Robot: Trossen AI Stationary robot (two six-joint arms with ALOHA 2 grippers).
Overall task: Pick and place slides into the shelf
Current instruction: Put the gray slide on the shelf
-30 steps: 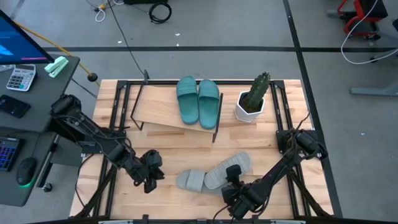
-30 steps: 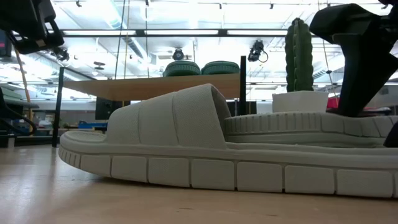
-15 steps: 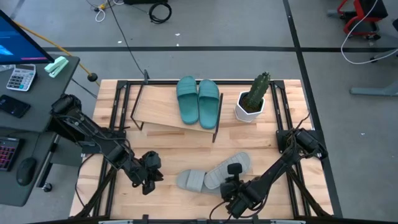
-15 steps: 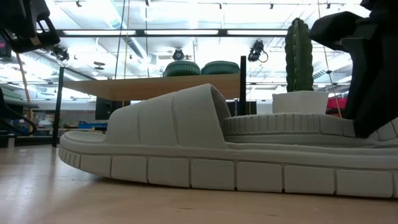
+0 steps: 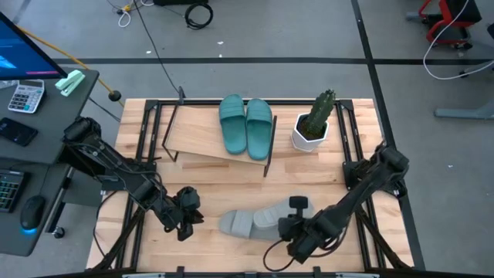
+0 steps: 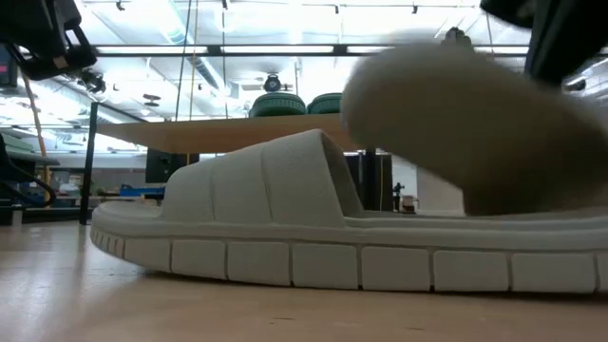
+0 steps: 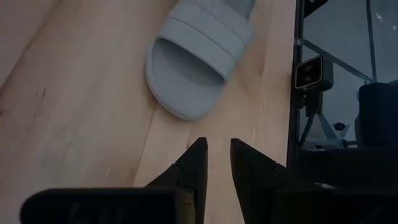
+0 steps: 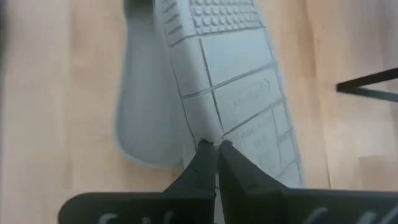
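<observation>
- Two grey slides lie at the 6 o'clock edge of the wooden table in the high view; a second ago the right gripper stood open over the upside-down one, and now its fingers have clamped shut on that slide's edge.
- We see the gripped grey slide tipped up sole-first, and in the low view it has risen off the table as a pale blur, so the pick looks to be under way.
- We judge the carry to the shelf comes next.
- The other grey slide rests upright and flat, just beside the lifted one at its 9 o'clock.
- Two teal-green slides sit side by side on the shelf, towards 12 o'clock.
- The left gripper hovers at 7 o'clock, fingers nearly closed with a narrow gap, holding nothing.
- Both grey slides look like soft matte rubber, with wide ribbed straps and blocky grooved soles.
- The shelf is a pale wooden plank on thin black legs; a potted cactus stands at its 3 o'clock.
</observation>
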